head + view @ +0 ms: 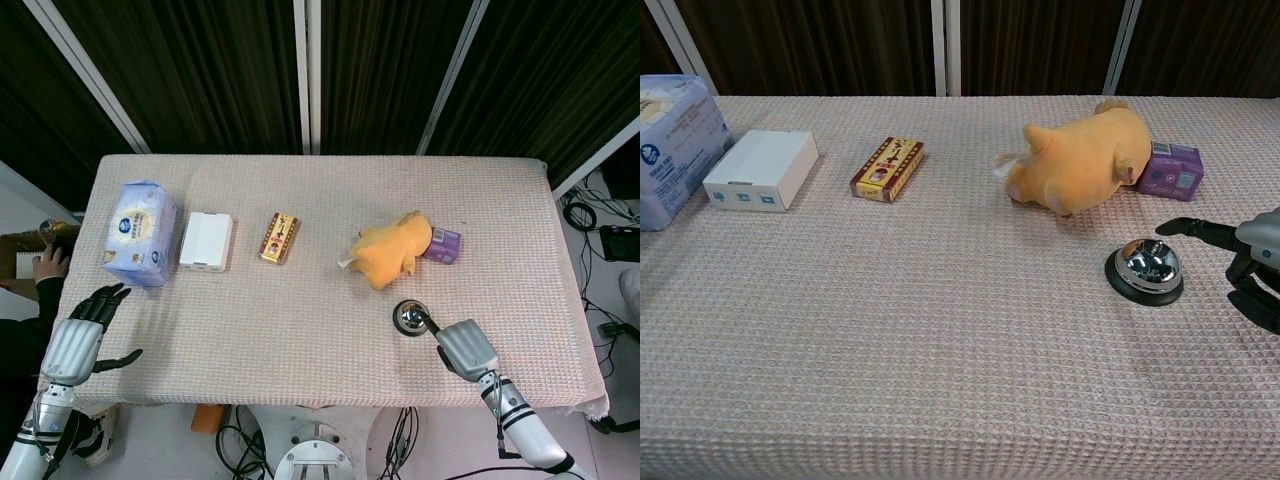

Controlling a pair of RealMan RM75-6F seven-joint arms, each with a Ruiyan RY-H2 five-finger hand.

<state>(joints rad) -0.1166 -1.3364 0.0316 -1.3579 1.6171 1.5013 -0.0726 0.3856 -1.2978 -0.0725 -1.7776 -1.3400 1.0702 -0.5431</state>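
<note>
The right hand [1252, 258] holds nothing, one finger stretched out just above the bell [1144, 269], which sits at the near right of the desk [300, 330]; the left hand [78, 340] rests open at the near left edge, fingers spread. To ring it cleanly, that fingertip should come straight down on the button at the top of the dome, I judge, not glance off its side. Farther back lie the plush [1080, 158], purple box [1172, 170], snack box [887, 168], white box [760, 168] and tissue pack [668, 140].
</note>
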